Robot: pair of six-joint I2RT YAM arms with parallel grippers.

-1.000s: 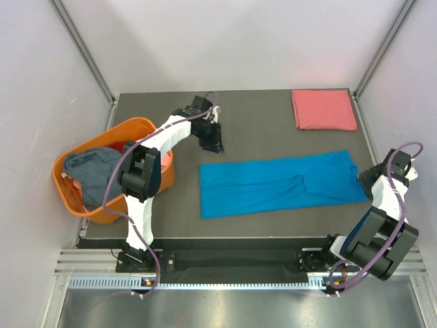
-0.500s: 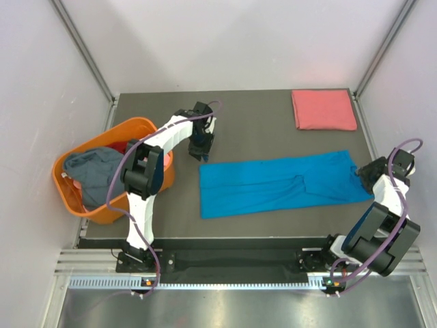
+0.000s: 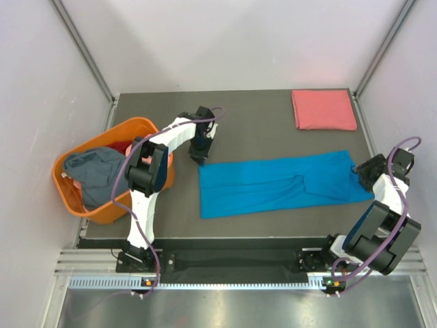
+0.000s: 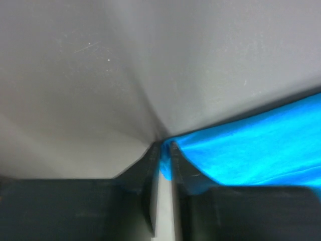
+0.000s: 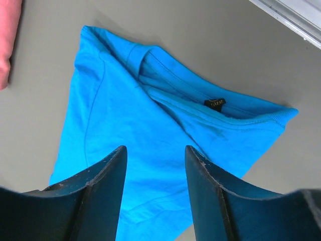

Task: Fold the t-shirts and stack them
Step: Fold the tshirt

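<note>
A bright blue t-shirt [image 3: 280,183] lies folded lengthwise in a long strip across the dark mat. My left gripper [image 3: 199,158] is at its far left corner, and in the left wrist view the jaws [image 4: 164,150] are shut on a pinch of that blue cloth [image 4: 251,150]. My right gripper [image 3: 364,175] hovers over the shirt's right end, the collar end [image 5: 210,108]; its jaws [image 5: 155,155] stand open with only cloth beneath them. A folded salmon-pink t-shirt [image 3: 323,109] rests at the back right. More shirts, grey-blue [image 3: 95,171] on top, fill the basket.
An orange plastic basket [image 3: 140,126] stands at the left edge of the mat, close to the left arm. Metal frame posts and white walls close in the mat on three sides. A metal rail [image 5: 296,20] runs just beyond the shirt's collar end.
My left gripper came toward me from the back of the mat to the blue shirt's far left corner and closed on it. The right gripper shifted slightly inward over the collar end.
</note>
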